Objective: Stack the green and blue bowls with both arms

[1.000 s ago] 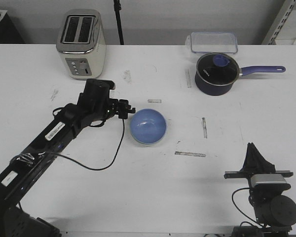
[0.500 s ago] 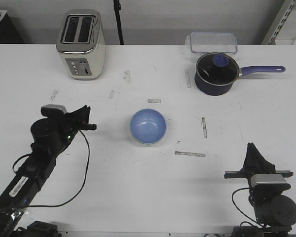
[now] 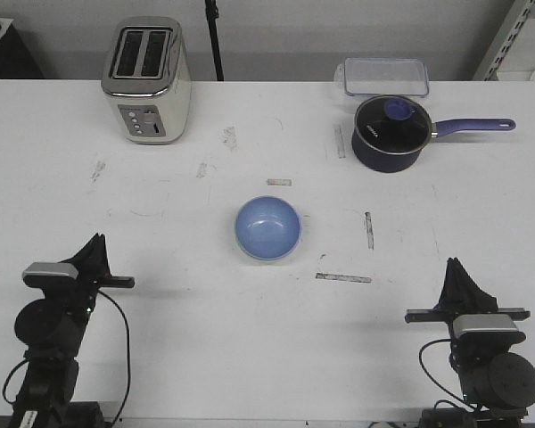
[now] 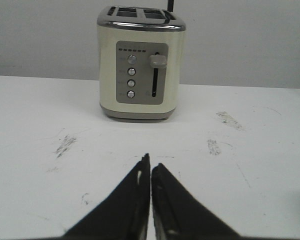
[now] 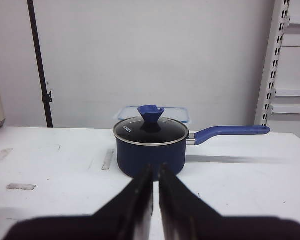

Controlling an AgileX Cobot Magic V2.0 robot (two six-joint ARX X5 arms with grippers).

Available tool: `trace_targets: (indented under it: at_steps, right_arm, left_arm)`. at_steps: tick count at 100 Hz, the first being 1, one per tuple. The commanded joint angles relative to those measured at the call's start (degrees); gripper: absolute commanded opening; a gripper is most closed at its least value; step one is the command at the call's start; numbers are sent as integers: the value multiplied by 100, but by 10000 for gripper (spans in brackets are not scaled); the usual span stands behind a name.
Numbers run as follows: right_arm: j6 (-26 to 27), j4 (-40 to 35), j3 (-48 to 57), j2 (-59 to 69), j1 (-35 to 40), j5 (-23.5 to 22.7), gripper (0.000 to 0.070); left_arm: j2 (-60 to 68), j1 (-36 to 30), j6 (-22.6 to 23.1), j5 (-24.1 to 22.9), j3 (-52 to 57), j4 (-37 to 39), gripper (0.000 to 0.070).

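The light blue bowl [image 3: 267,228] sits upright in the middle of the table. A thin pale edge shows around its near rim; I cannot tell whether that is the green bowl, which shows nowhere else. My left gripper [image 3: 96,242] is folded back at the front left, far from the bowl. In the left wrist view it [image 4: 150,164] is shut and empty. My right gripper [image 3: 455,266] is at the front right, also far from the bowl. In the right wrist view it [image 5: 155,167] is shut and empty.
A cream toaster [image 3: 147,78] stands at the back left and faces the left wrist camera [image 4: 140,65]. A dark navy saucepan [image 3: 390,132] with a glass lid stands at the back right, ahead of the right gripper [image 5: 150,145]. A clear container [image 3: 385,76] lies behind it.
My left arm has drawn back from beside the blue bowl to the front left corner and folded up. The bowl and the right arm have not moved.
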Motion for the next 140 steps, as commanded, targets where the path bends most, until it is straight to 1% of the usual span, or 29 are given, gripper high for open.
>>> trace_targets:
  at_steps: [1, 11, 21, 33, 80, 84, 96, 114, 134, 140]
  right_arm:
    - [-9, 72, 0, -13, 0, -2, 12]
    - [-9, 72, 0, -13, 0, -2, 12]
    - [-9, 72, 0, -13, 0, -2, 12]
    - [-9, 72, 0, -13, 2, -2, 12]
    - [-9, 72, 0, -13, 2, -2, 12]
    - [-9, 72, 0, -13, 0, 0, 12]
    - [-9, 72, 0, -13, 0, -2, 12]
    - [-9, 72, 0, -13, 0, -2, 12]
    - [-9, 72, 0, -13, 2, -2, 12]
    - [-9, 72, 0, -13, 0, 0, 12]
  left_arm:
    - [-343, 61, 103, -17, -234, 105, 1]
    - [-916, 90, 103, -17, -514, 37, 1]
    - [-1366, 90, 105, -17, -531, -332, 1]
    - [-1714, 90, 103, -15, -531, -555, 1]
    - [-1943, 87, 101, -11, -538, -627, 1]
    - [-1945, 87, 153, -7, -538, -693, 1]
    - [-1982, -61, 146, -15, -575, -769, 1]
    - [-2308, -417, 175, -358, -848, -782, 1]
    - [-2782, -457, 205, -367, -1143, -907, 1]
    - [-2914, -448, 321, -382, -1222, -931, 1]
